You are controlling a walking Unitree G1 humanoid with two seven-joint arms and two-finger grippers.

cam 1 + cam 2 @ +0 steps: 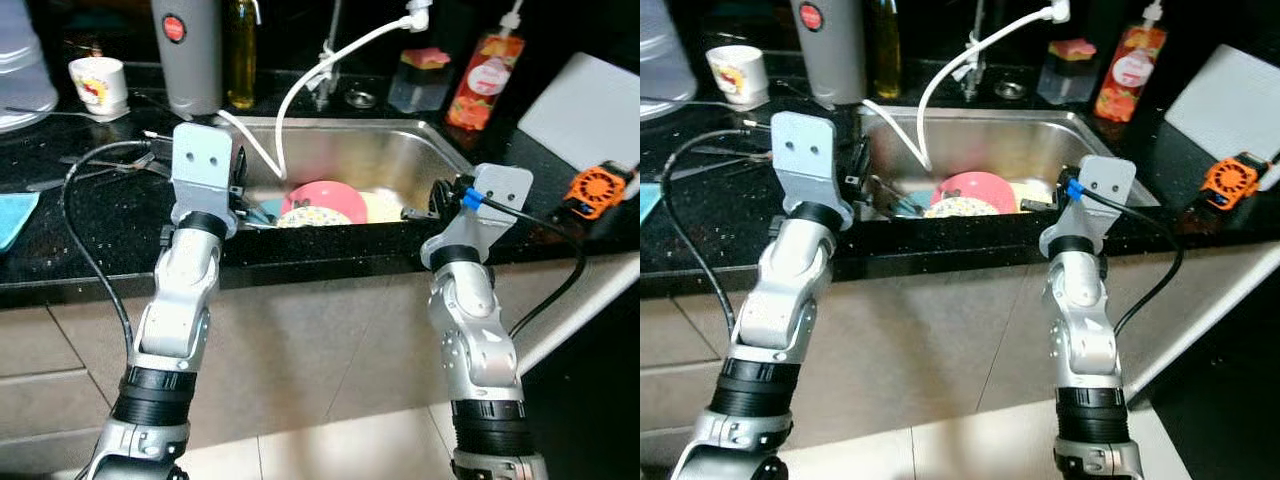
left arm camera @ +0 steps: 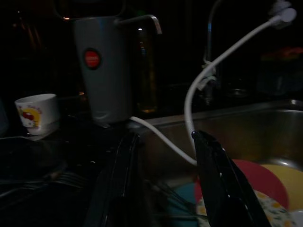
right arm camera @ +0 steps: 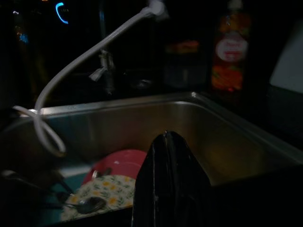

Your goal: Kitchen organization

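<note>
No lettering is legible; the red badge (image 1: 174,28) on the grey jug (image 1: 188,55) is too blurred.

Eye views bright, sharp; wrist views dim.

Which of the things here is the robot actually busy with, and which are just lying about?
Part of the job:
- left gripper, open, at the sink's near edge
- right gripper, shut, also over the sink
- pink plate
- flowered plate
- yellow plate
- spoon

Just lying about:
- mug
- grey jug
- oil bottle
- soap bottle
- white hose
</note>
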